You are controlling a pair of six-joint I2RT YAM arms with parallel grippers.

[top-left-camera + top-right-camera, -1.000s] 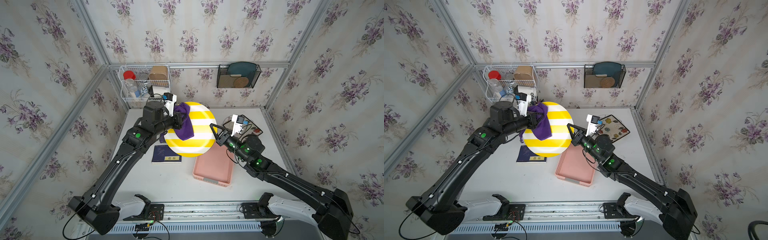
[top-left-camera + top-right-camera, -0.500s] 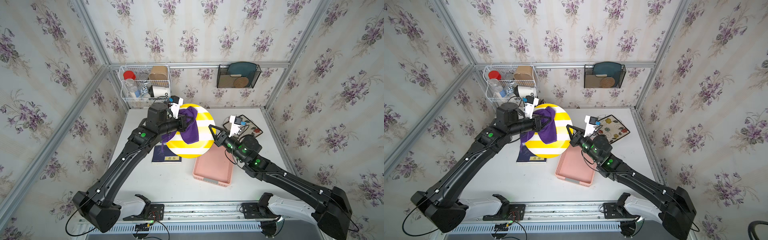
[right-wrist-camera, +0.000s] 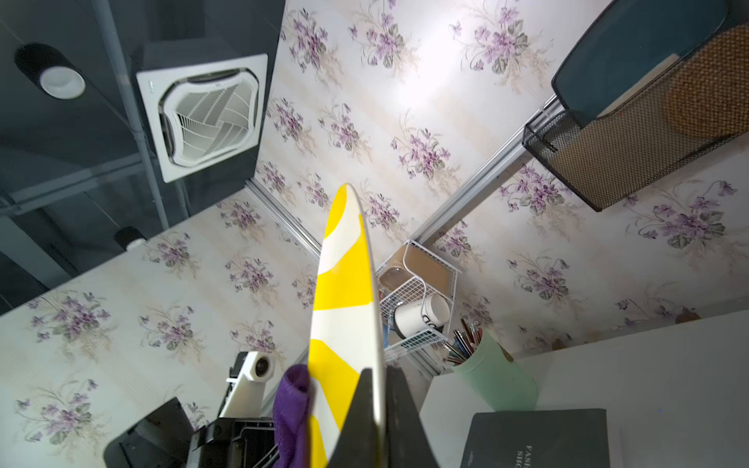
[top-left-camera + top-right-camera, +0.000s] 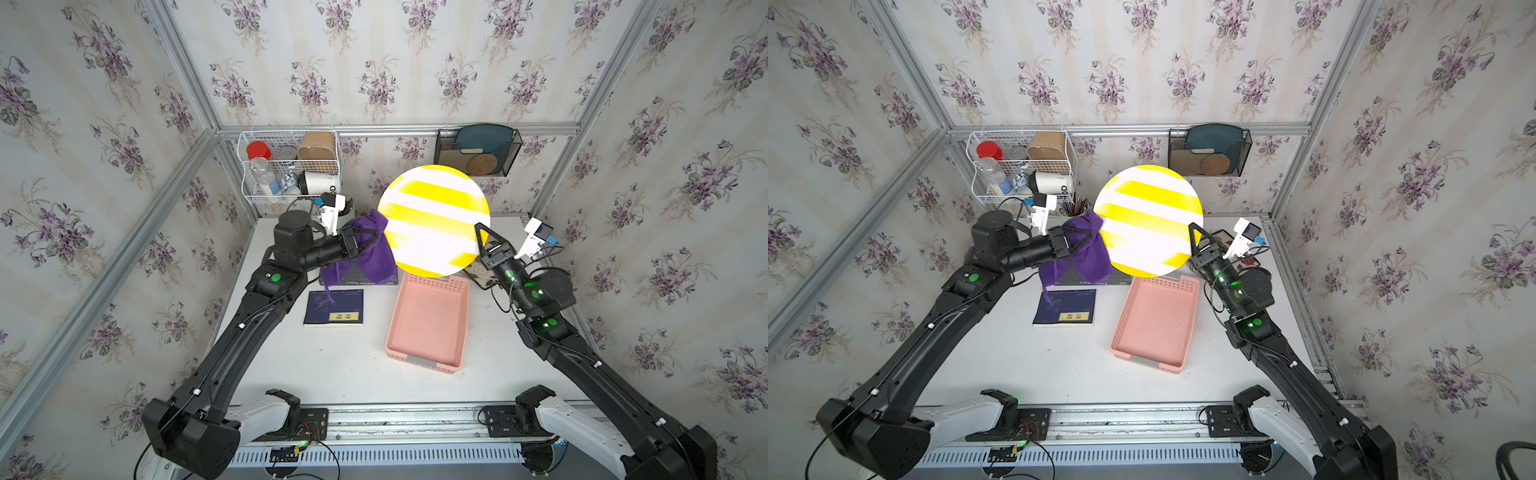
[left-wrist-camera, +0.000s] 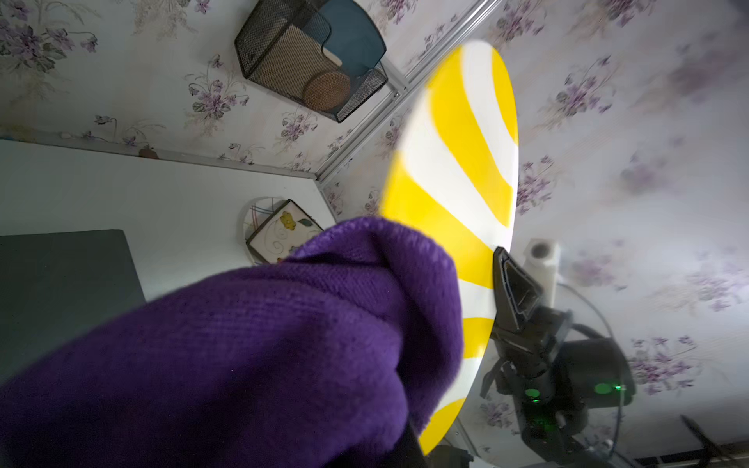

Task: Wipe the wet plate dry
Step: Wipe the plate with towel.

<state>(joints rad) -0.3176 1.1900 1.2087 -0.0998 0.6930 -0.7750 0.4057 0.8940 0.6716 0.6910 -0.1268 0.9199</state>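
Note:
The yellow-and-white striped plate [image 4: 434,220] [image 4: 1148,220] is held up in the air, tilted with its face toward the top cameras. My right gripper [image 4: 478,227] [image 4: 1191,227] [image 3: 377,370] is shut on its right rim, one finger on each side. My left gripper [image 4: 375,237] [image 4: 1090,237] is shut on a purple cloth [image 4: 370,257] [image 4: 1088,257]. The cloth [image 5: 243,344] [image 3: 289,409] rests against the plate's [image 5: 458,162] [image 3: 344,300] face at its left edge. It hides the left fingers in the left wrist view.
A pink tray [image 4: 428,328] lies under the plate, with a blue book [image 4: 334,307] to its left and a dark book [image 4: 357,280] under the cloth. A wire basket [image 4: 291,166] and a black mesh holder [image 4: 478,151] hang on the back wall. A green pen cup [image 3: 494,377] stands at the back.
The right gripper has carried the plate up and to the right. The cloth, which lay over the plate's middle left, now sits at its left edge.

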